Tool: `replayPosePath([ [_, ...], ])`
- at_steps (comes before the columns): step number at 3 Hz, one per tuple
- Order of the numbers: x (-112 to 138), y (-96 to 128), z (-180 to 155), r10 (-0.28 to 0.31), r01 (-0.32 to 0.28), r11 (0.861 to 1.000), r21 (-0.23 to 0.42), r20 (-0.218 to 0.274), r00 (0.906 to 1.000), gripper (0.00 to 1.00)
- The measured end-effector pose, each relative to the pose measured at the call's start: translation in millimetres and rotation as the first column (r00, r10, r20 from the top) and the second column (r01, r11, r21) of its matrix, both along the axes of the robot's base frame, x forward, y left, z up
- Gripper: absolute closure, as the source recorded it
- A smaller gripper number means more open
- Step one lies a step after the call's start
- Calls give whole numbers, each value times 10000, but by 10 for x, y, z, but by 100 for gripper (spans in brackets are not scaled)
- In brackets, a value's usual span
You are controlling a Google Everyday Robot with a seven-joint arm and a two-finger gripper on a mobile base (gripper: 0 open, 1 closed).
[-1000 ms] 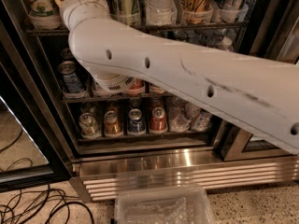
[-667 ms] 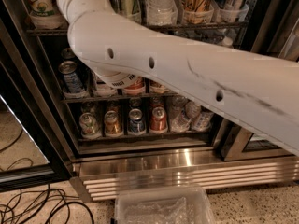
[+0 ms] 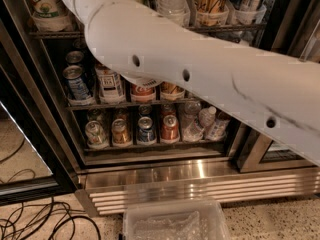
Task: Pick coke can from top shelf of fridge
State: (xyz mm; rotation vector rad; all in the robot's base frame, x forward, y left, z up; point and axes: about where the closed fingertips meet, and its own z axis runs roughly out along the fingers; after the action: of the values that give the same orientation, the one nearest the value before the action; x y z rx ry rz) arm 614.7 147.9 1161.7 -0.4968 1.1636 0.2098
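My white arm (image 3: 200,74) crosses the camera view from the lower right to the upper left and leaves the frame at the top. My gripper is out of view above the top edge. The fridge (image 3: 165,169) stands open in front of me, with a ribbed steel base. The top shelf (image 3: 225,28) holds tall cans and bottles in clear plastic cups. No coke can shows on it; the arm hides its left and middle part. A red can with a silver rim (image 3: 170,128) stands on the lowest rack, and its label cannot be read.
The middle rack holds a blue-and-silver can (image 3: 76,81) and a bottle with a white label (image 3: 110,84). The lowest rack holds a silver can (image 3: 95,133), a gold-orange can (image 3: 120,131), a blue can (image 3: 145,130) and small bottles (image 3: 202,124). A clear plastic bin (image 3: 172,221) and black cables (image 3: 35,221) lie on the floor.
The arm has moved up. Its wrist end, which showed near the top shelf before, has left the frame at the top.
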Motion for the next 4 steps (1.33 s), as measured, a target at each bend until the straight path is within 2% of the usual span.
replayPosePath([
  [1, -98, 41, -3, 1349, -1341, 9907, 209, -430, 9899, 100],
  [2, 79, -207, -94, 2482, -2351, 9651, 1158, -1160, 9617, 100],
  [3, 220, -593, -405, 3029, -2794, 9488, 1473, -1739, 9370, 100],
  [4, 220, -593, -405, 3030, -2795, 9488, 1473, -1739, 9370, 100],
])
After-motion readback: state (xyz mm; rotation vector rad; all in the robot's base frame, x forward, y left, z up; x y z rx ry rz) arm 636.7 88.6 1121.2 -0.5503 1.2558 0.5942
